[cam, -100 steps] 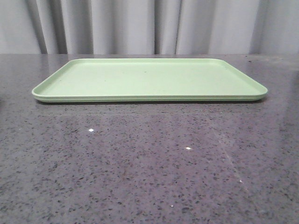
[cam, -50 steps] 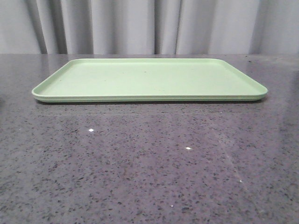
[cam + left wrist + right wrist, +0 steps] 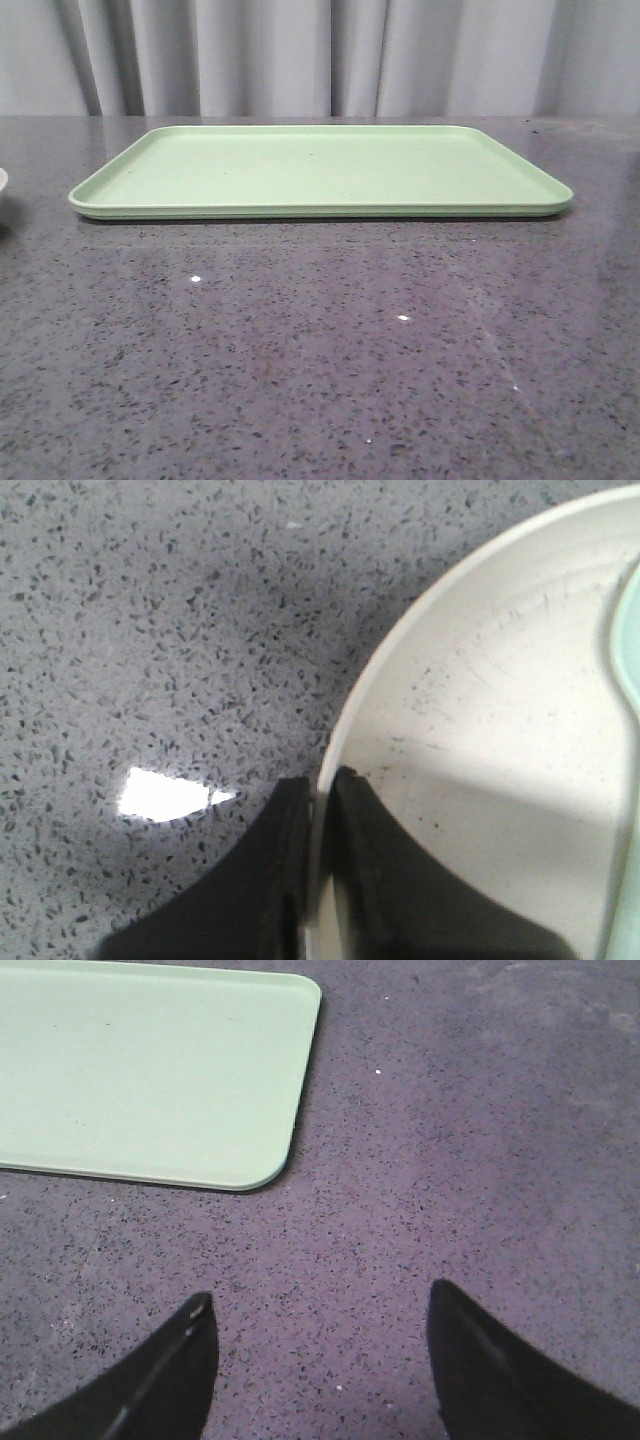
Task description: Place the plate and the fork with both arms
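In the left wrist view my left gripper (image 3: 320, 780) is shut on the rim of the plate (image 3: 500, 710), one finger outside the rim and one inside. The plate is round and cream-white with fine scratches. A sliver of its rim shows at the far left edge of the front view (image 3: 2, 185). My right gripper (image 3: 320, 1305) is open and empty over the bare table, a little way from the near right corner of the light-green tray (image 3: 150, 1070). The fork is out of view. Neither gripper shows in the front view.
The large light-green tray (image 3: 320, 165) lies flat at the middle back of the dark speckled table (image 3: 320, 350). A pale blue-green curved thing (image 3: 628, 630) lies against the plate's inside at the edge of the left wrist view; I cannot tell what it is. A grey curtain hangs behind.
The plate's rim has come into the front view at the far left edge; it did not show before. The tray has not moved.
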`<state>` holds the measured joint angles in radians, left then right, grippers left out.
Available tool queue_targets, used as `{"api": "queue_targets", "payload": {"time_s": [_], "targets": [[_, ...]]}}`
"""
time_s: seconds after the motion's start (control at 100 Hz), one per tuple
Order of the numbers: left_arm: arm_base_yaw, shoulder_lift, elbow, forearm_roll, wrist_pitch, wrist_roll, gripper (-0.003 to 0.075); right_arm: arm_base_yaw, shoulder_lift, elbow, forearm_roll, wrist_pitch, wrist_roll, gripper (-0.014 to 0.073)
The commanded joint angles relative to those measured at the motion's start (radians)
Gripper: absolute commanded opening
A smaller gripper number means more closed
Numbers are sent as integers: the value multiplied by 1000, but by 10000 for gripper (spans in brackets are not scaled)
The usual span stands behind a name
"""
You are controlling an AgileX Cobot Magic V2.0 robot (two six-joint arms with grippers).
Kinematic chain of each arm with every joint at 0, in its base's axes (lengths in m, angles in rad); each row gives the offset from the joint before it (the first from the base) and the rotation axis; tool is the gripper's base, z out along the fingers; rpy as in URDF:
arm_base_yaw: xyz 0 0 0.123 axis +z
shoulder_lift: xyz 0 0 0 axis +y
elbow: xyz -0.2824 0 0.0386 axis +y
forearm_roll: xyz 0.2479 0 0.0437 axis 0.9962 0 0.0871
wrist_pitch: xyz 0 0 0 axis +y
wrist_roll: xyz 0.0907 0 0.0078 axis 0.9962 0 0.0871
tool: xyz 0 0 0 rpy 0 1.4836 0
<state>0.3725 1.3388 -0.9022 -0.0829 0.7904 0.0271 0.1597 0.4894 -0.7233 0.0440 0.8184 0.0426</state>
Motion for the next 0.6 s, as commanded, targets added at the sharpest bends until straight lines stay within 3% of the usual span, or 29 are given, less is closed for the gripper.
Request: {"api": "queue_targets", "payload": {"time_s": [0.0, 0.2, 0.41, 0.59], "targets": [[2, -21, -23, -5, -29, 2, -20, -4, 13, -34, 1, -63, -5, 466], [17, -27, -23, -31, -25, 20, -20, -4, 13, -34, 1, -64, -5, 466], [103, -53, -23, -293, -20, 204, -20, -4, 13, -34, 0, -71, -5, 466], [182, -80, -23, -407, -4, 249, -20, -4, 13, -34, 0, -92, -5, 466]]}}
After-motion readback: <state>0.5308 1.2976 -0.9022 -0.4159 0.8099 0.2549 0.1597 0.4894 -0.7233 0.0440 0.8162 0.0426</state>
